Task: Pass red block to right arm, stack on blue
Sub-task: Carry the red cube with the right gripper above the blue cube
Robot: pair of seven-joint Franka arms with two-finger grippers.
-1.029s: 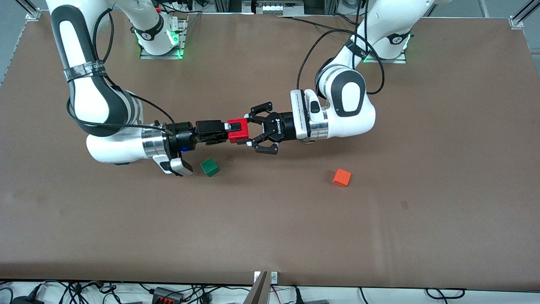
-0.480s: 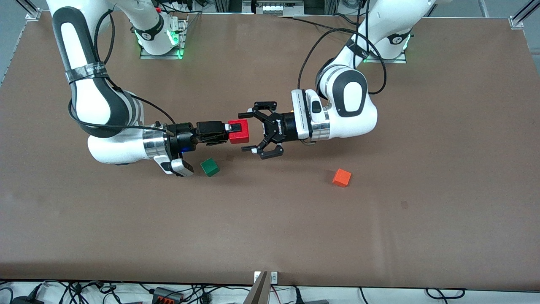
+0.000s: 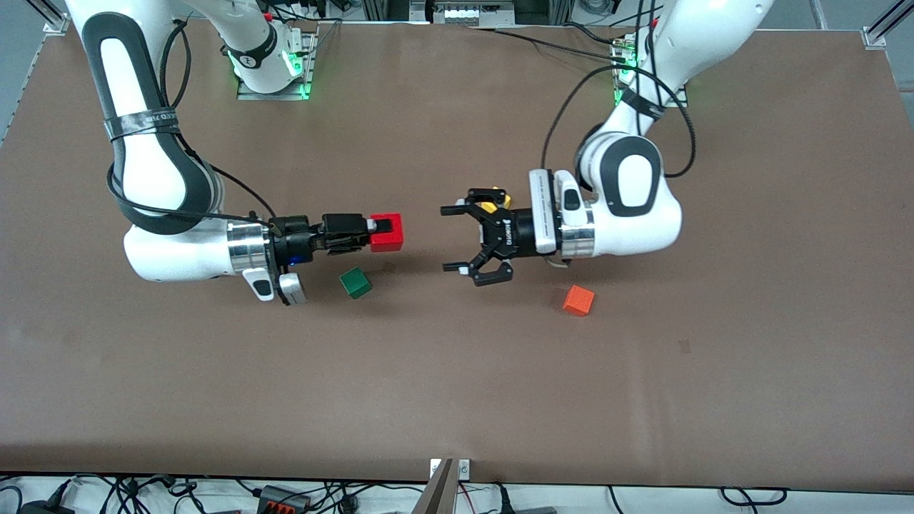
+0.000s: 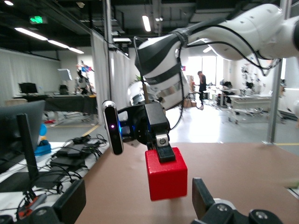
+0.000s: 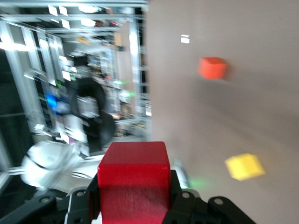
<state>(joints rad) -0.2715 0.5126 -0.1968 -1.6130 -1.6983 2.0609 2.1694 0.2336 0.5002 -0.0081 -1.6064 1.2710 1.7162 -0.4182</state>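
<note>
1 bright red block (image 3: 386, 233) — a small cube — sits clamped in the right gripper (image 3: 371, 233); the left gripper (image 3: 457, 239) hangs spread wide, holding nothing.

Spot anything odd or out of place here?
Only one thing: no blue block shows in any view. Otherwise normal: the right hand holds the red block squarely, and the left hand is open, clear of it.

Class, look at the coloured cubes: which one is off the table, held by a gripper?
The red block, clamped in the right gripper. The green cube and orange cube rest on the table.
</note>
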